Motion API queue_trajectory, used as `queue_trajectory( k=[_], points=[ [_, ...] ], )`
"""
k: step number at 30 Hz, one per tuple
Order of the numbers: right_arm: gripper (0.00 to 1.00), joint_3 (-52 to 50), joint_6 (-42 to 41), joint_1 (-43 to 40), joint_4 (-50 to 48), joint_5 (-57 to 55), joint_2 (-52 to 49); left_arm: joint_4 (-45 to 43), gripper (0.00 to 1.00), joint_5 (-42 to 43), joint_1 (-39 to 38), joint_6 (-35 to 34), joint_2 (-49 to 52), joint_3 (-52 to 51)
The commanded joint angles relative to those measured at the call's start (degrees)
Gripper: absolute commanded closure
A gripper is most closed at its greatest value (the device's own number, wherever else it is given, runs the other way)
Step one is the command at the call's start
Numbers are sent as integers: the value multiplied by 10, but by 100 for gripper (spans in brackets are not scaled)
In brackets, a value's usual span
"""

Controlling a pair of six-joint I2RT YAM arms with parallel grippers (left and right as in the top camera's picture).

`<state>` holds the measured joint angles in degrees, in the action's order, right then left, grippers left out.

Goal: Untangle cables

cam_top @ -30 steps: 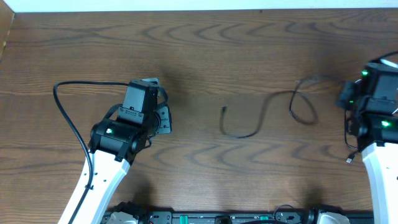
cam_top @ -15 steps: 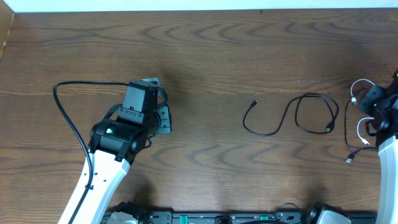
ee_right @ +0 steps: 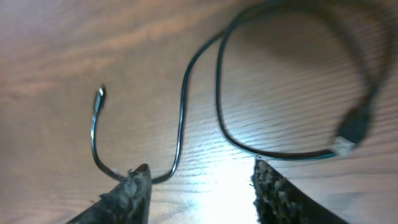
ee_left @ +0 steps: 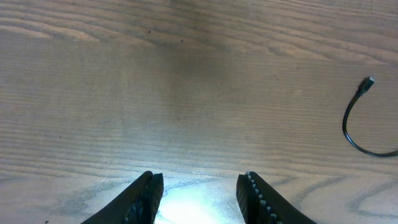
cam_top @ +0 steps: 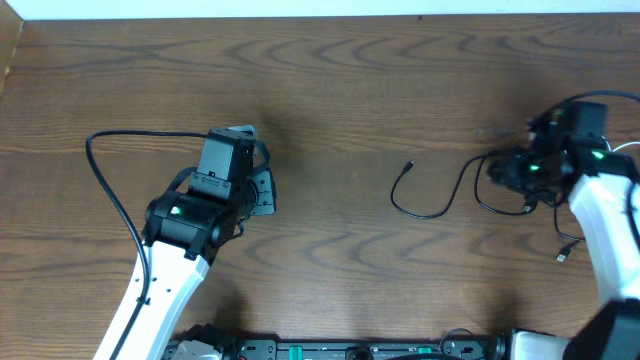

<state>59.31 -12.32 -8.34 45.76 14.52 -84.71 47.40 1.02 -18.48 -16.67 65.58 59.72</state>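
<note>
A thin black cable (cam_top: pixel 432 212) lies on the wooden table right of centre. One plug end (cam_top: pixel 409 166) points left, and its loop lies under my right gripper (cam_top: pixel 503 172). In the right wrist view the cable (ee_right: pixel 181 106) curves in a loop just ahead of the open, empty jaws (ee_right: pixel 200 186), with a plug (ee_right: pixel 348 132) at the right. A second thin cord with a small plug (cam_top: pixel 563 256) lies beside the right arm. A bit of white cord (cam_top: pixel 628 148) shows behind that arm. My left gripper (cam_top: pixel 262 192) is open and empty (ee_left: pixel 200 190), far left of the cable end (ee_left: pixel 368 81).
The left arm's own thick black cable (cam_top: pixel 110 180) arcs over the table at the left. The table's far edge (cam_top: pixel 320 16) runs along the top, and the arm bases stand at the near edge.
The black cable shifted to the right a second ago. My right gripper has since swung left from the table's right edge to over the cable's loop. The left arm has not moved.
</note>
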Motion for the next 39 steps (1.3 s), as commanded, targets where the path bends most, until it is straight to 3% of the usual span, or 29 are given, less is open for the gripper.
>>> queue_trajectory(
  k=[1,10,23,25,28,31,36,39],
  points=[
    [48,9,8,27,3,-26,-43,1,56,-2,2,-1,-1,5],
    [46,9,8,96,-42,-140,-115,1,56,-2,2,-1,-1,5],
    [45,9,5,130,-78,-146,-197,4,56,-2,2,-1,-1,5],
    [49,9,3,130,-78,-142,-202,4,56,-2,2,-1,-1,5],
    [72,9,2,131,-74,-128,-203,4,56,-2,2,-1,-1,5],
    [85,9,2,135,-66,-114,-203,4,56,-2,2,-1,-1,5],
    [98,9,2,141,-61,-109,-203,4,56,-2,2,-1,-1,5],
    [99,9,2,149,-59,-109,-203,4,56,-2,2,-1,-1,5]
  ],
)
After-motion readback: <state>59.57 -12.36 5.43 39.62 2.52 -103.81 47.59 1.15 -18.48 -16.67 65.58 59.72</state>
